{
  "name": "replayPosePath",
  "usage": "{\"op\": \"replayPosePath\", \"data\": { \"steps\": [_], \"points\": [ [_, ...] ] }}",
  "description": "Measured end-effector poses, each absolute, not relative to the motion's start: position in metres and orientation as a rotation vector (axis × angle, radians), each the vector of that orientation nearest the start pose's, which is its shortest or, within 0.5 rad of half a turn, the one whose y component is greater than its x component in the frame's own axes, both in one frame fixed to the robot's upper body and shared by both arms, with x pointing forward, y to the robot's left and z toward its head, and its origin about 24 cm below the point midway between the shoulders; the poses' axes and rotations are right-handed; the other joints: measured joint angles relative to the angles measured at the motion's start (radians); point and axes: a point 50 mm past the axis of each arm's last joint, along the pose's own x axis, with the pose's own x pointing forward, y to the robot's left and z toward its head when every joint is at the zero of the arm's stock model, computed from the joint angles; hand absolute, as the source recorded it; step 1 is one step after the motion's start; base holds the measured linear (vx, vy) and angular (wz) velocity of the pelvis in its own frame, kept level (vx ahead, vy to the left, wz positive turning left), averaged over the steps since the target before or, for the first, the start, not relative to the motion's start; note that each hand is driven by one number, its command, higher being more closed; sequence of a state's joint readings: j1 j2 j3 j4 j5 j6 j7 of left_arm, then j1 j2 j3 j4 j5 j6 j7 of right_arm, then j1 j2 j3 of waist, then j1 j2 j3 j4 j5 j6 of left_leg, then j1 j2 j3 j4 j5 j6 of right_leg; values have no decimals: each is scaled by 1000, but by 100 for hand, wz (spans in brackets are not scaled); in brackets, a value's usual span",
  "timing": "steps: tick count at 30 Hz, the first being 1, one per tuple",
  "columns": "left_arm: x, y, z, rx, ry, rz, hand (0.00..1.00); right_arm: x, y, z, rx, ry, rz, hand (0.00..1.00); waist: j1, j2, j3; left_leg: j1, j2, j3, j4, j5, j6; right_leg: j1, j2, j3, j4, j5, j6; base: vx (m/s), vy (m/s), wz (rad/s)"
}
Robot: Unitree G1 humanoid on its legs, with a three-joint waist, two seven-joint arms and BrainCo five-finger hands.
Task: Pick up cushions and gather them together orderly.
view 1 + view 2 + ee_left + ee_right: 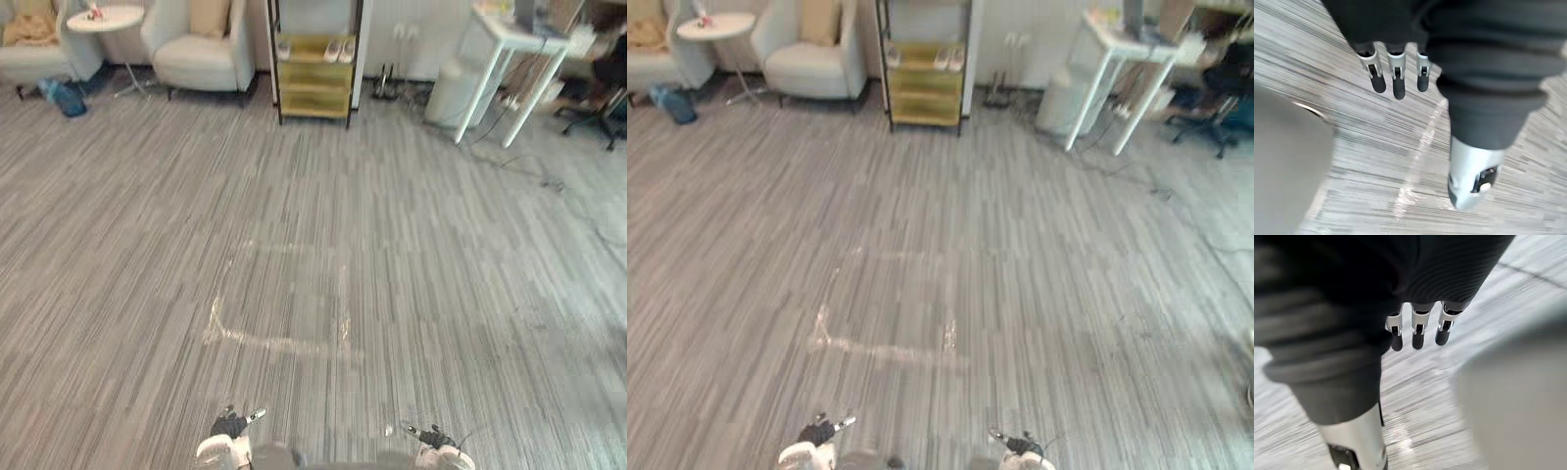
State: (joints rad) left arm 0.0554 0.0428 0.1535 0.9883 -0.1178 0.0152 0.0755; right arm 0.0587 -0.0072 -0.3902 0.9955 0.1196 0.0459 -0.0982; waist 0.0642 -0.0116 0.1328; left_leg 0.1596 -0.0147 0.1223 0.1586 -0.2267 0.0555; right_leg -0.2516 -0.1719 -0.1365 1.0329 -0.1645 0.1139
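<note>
A tan cushion [209, 15] leans upright against the back of a white armchair [201, 59] at the far side of the room. Another tan cushion or throw [29, 24] lies on a second white seat at the far left. Both of my hands hang low at the bottom edge of the eye views, far from the cushions. The left hand [227, 426] has straight fingers [1396, 78] over bare floor and holds nothing. The right hand [431, 438] also has straight fingers [1418, 330] and is empty.
Grey striped floor with pale tape marks [279, 338] stretches ahead. At the back stand a dark shelf unit with yellow shelves [315, 73], a round white side table [106, 18] and a blue bag [64, 96]. A white table [509, 39], white bin [456, 93] and office chair [598, 98] are right.
</note>
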Motion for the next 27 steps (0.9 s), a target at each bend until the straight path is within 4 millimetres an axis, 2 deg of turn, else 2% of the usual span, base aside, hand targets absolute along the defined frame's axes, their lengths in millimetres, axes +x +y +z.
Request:
{"op": "replayPosePath", "data": {
  "steps": [1,2,3,4,5,6,7,8,9,10,11,12,13,14,15,16,17,18,19,20,21,22,23,24,25,26,27],
  "points": [
    [116,190,-155,-111,1044,303,0,99,-208,-158,255,1073,-532,0,-6,1,1,24,3,-5,-13,-2,4,-13,1,-21,-31,-12,-8,529,-60,60],
    [115,190,-155,-112,1048,302,0,99,-210,-158,255,1065,-540,0,-9,5,6,72,12,-33,-45,-13,20,-48,17,-63,-149,-36,-27,456,-75,41],
    [115,189,-156,-114,1049,302,0,100,-211,-157,259,1055,-548,0,-13,8,7,88,24,-49,-51,-30,27,-66,37,-80,-280,-34,-37,537,-130,70],
    [117,187,-155,-114,1045,297,0,100,-213,-157,265,1048,-558,0,-24,9,7,92,37,-83,-50,-68,16,-76,63,-89,-511,15,-34,548,-227,93],
    [121,190,-154,-102,1033,294,0,100,-212,-158,281,1054,-572,0,-26,-15,19,119,21,-125,-61,-105,8,-77,63,-64,-760,115,-4,567,-267,99],
    [120,191,-154,-102,1040,300,0,98,-215,-158,294,1061,-593,0,-30,-9,30,146,24,-148,-68,-135,7,-76,61,-42,-783,211,-25,504,-256,72],
    [118,189,-156,-105,1051,299,0,97,-219,-158,293,1060,-607,0,-36,6,32,165,33,-168,-72,-147,17,-70,75,-41,-764,239,-49,461,-209,45],
    [112,184,-159,-120,1077,298,0,94,-228,-157,282,1059,-629,0,-43,44,27,194,66,-198,-72,-156,32,-64,106,-48,-712,185,-77,590,-223,24],
    [104,179,-162,-136,1100,300,0,96,-234,-155,275,1049,-643,0,-35,83,22,183,87,-227,-7,-133,-5,-71,115,-53,-640,120,-109,725,-266,20],
    [104,175,-161,-159,1092,311,0,97,-237,-154,282,1041,-657,0,-37,101,19,124,84,-256,159,-111,-49,-54,116,-72,-606,75,-122,606,-226,9],
    [104,175,-161,-165,1090,316,0,97,-237,-154,281,1040,-657,0,-38,103,18,94,81,-259,226,-97,-73,-42,117,-76,-606,61,-125,627,-242,26],
    [108,173,-160,-175,1077,320,0,98,-236,-153,276,1033,-647,0,-43,110,21,-37,82,-251,515,2,-204,15,124,-91,-642,35,-136,629,-194,22],
    [112,173,-158,-182,1057,319,0,102,-232,-153,267,1033,-626,0,-29,110,37,-167,125,-189,776,90,-222,104,152,-93,-699,22,-150,620,-165,14],
    [114,173,-157,-184,1048,315,0,104,-229,-153,269,1038,-617,0,-21,114,41,-198,147,-157,837,74,-194,139,163,-88,-724,19,-154,610,-100,-16],
    [119,177,-154,-176,1022,304,0,103,-226,-154,262,1045,-605,0,-4,104,49,-266,176,-86,914,31,-143,236,173,-79,-786,16,-160,592,-70,-26],
    [123,181,-152,-158,1001,299,0,107,-223,-154,273,1038,-604,0,4,80,52,-326,184,-11,878,-19,-114,317,162,-71,-843,16,-160,584,-55,-24],
    [123,182,-151,-156,998,301,0,110,-223,-153,280,1032,-607,0,7,73,54,-349,185,17,843,-38,-105,345,154,-68,-863,16,-159,542,-23,-26],
    [125,184,-150,-159,987,303,0,117,-222,-151,291,1015,-606,0,9,63,55,-400,177,78,686,-61,-87,402,129,-64,-910,15,-157,501,31,-35],
    [127,183,-149,-159,976,296,0,119,-222,-150,293,1007,-606,0,16,59,52,-420,155,101,451,-33,-93,433,104,-66,-945,0,-130,470,55,-37],
    [127,182,-149,-155,976,290,0,119,-223,-150,291,1007,-607,0,20,62,47,-421,145,100,357,-7,-100,444,100,-67,-956,-11,-111,467,115,-34],
    [126,180,-150,-156,981,284,0,116,-225,-151,286,1016,-611,0,31,75,40,-427,128,67,193,175,-109,484,96,-59,-989,-32,-72,636,191,-3],
    [126,184,-150,-142,985,282,0,107,-214,-157,301,1062,-598,0,40,43,13,-411,75,67,169,159,-91,504,59,-46,-1004,-37,-68,551,172,11],
    [126,184,-150,-138,985,281,0,105,-212,-158,303,1076,-591,0,36,33,7,-414,66,64,173,155,-76,504,49,-46,-1000,-28,-62,587,179,39],
    [126,188,-150,-129,988,283,0,96,-205,-163,311,1121,-584,0,33,14,5,-419,55,62,214,136,-46,515,31,-35,-990,-3,-32,455,137,30],
    [126,190,-150,-129,988,289,0,95,-203,-163,313,1132,-578,0,36,11,5,-419,56,64,239,125,-35,521,26,-23,-979,10,-17,712,216,18],
    [125,193,-150,-142,986,309,0,95,-200,-164,320,1131,-571,0,49,5,0,-412,64,85,338,116,-21,519,17,39,-895,72,-6,536,171,-6],
    [125,194,-150,-143,987,311,0,96,-200,-163,319,1128,-567,0,50,4,-2,-400,61,86,339,114,-17,507,19,47,-854,82,6,389,134,-19]
  ]
}}
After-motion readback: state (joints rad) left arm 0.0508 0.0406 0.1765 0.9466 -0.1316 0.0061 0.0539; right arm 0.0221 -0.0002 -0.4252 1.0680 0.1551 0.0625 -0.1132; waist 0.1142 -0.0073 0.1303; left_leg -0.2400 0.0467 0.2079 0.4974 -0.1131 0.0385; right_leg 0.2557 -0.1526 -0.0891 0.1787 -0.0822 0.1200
